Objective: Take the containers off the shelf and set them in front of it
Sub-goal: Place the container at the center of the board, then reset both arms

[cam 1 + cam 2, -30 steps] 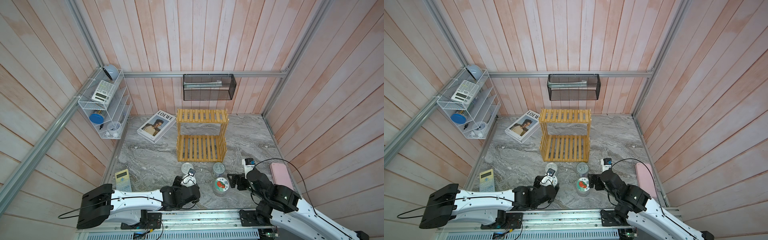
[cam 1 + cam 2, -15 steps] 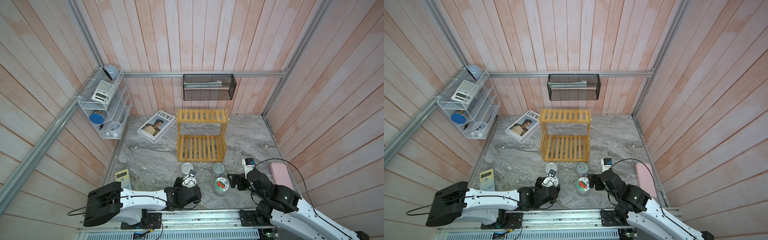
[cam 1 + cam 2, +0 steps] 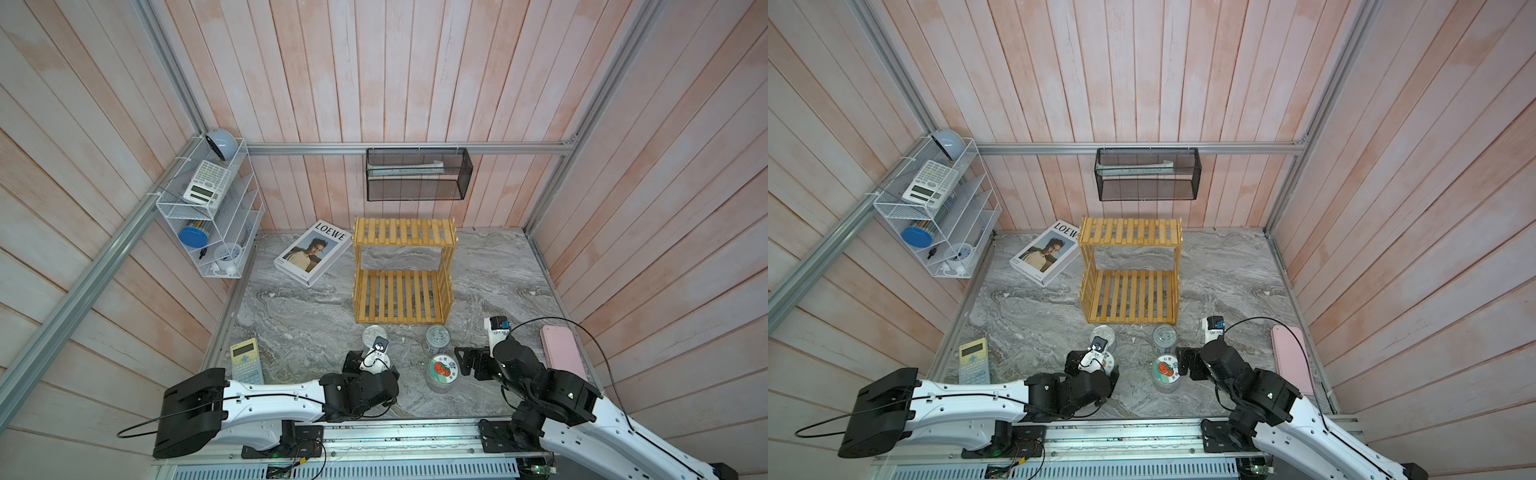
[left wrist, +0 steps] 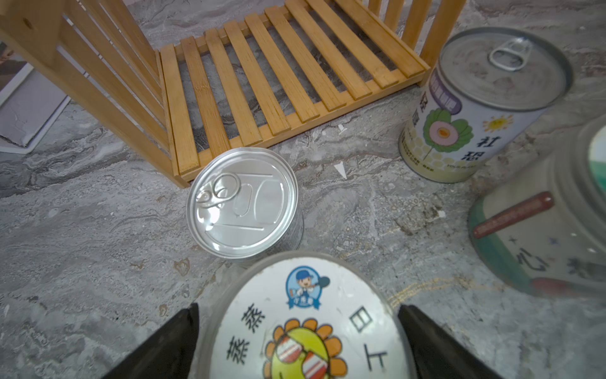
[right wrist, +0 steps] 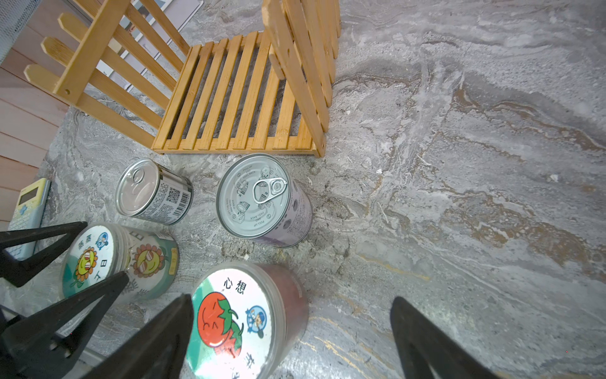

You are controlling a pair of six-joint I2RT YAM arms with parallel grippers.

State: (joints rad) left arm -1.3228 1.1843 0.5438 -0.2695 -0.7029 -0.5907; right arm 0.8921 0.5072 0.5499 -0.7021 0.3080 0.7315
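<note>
A grey marbled tabletop (image 3: 299,320) is lying between pink plank walls, and the wooden slat shelf (image 3: 401,270) is standing at the centre of both top views. All four containers are sitting on the marble just below the shelf's front edge in the frame.

The short can (image 3: 373,333) is standing upright close to the shelf's lower left corner. The taller can (image 3: 436,338) is standing upright near its lower right corner, apart from the short one. Lower in the frame, the tomato jar (image 3: 444,370) is sitting just beneath the taller can. The flower jar (image 4: 305,328) is sitting just beneath the short can, and the left arm is covering most of it in the top views.

The left gripper (image 4: 298,306) is straddling the flower jar with its jaws spread wide, one on each side of the lid. The right gripper (image 5: 290,300) is gaping too, with the tomato jar right beside one finger and well clear of the other.

A yellow calculator (image 3: 246,359) is lying at the lower left of the tabletop, a pink case (image 3: 561,353) at the lower right, and a book (image 3: 311,253) just left of the shelf.
</note>
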